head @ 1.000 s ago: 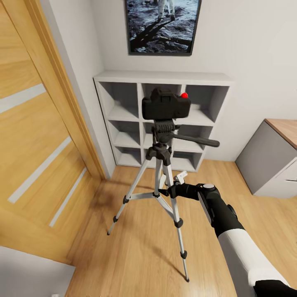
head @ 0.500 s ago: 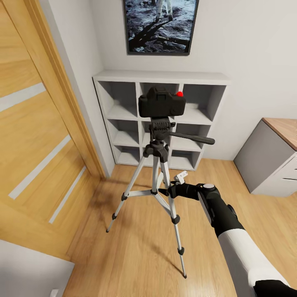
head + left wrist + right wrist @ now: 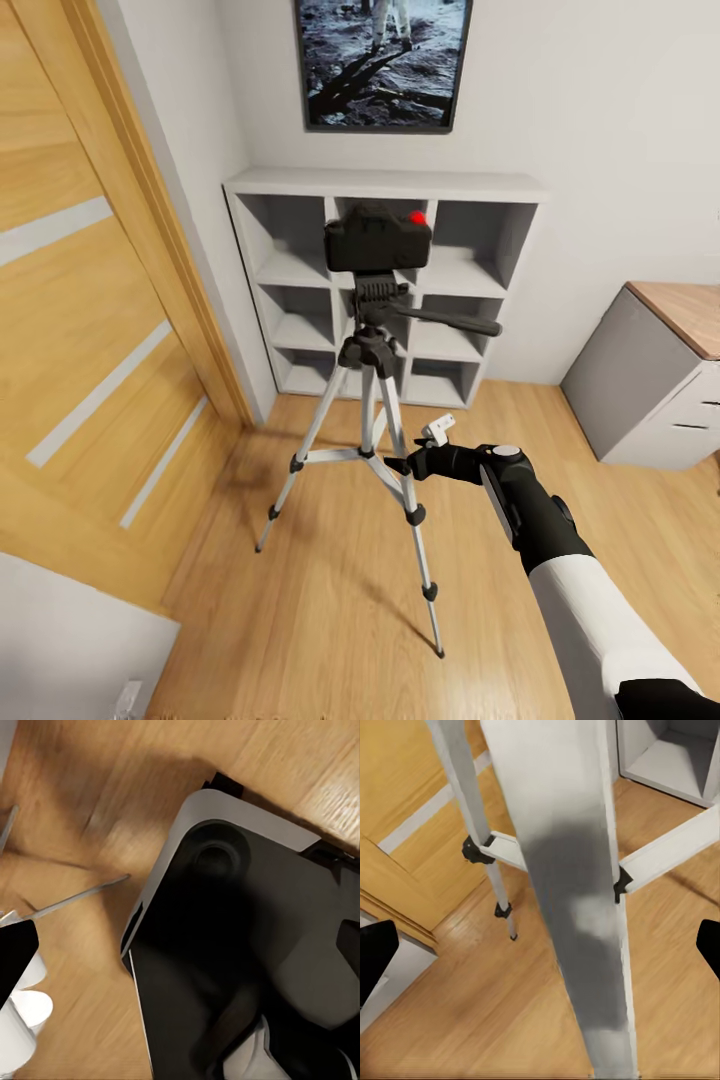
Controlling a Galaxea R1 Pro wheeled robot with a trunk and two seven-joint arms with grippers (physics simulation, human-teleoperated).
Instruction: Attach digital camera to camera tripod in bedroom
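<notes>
The black digital camera (image 3: pixel 377 240), its red button (image 3: pixel 418 217) on top, sits on the head of the camera tripod (image 3: pixel 368 350), which stands on the wood floor in front of the white shelving. The pan handle (image 3: pixel 450 322) sticks out to the right. My right gripper (image 3: pixel 400 465) is open, low beside the tripod's near leg at the spreader bars. In the right wrist view a silver leg (image 3: pixel 570 907) runs between the spread fingertips of the right gripper (image 3: pixel 540 960) without touching them. In the left wrist view my left gripper (image 3: pixel 180 952) hangs open over my own dark base.
White cube shelving (image 3: pixel 290 250) stands against the back wall under a framed picture (image 3: pixel 380 60). A wooden door (image 3: pixel 90 330) fills the left side. A wood-topped grey desk (image 3: pixel 680 310) is at the right. My base (image 3: pixel 247 945) rests on the wood floor.
The whole head view has shifted: tripod, shelving and desk all sit a little farther off and to the left, so the camera moved. The right arm keeps its place in the picture.
</notes>
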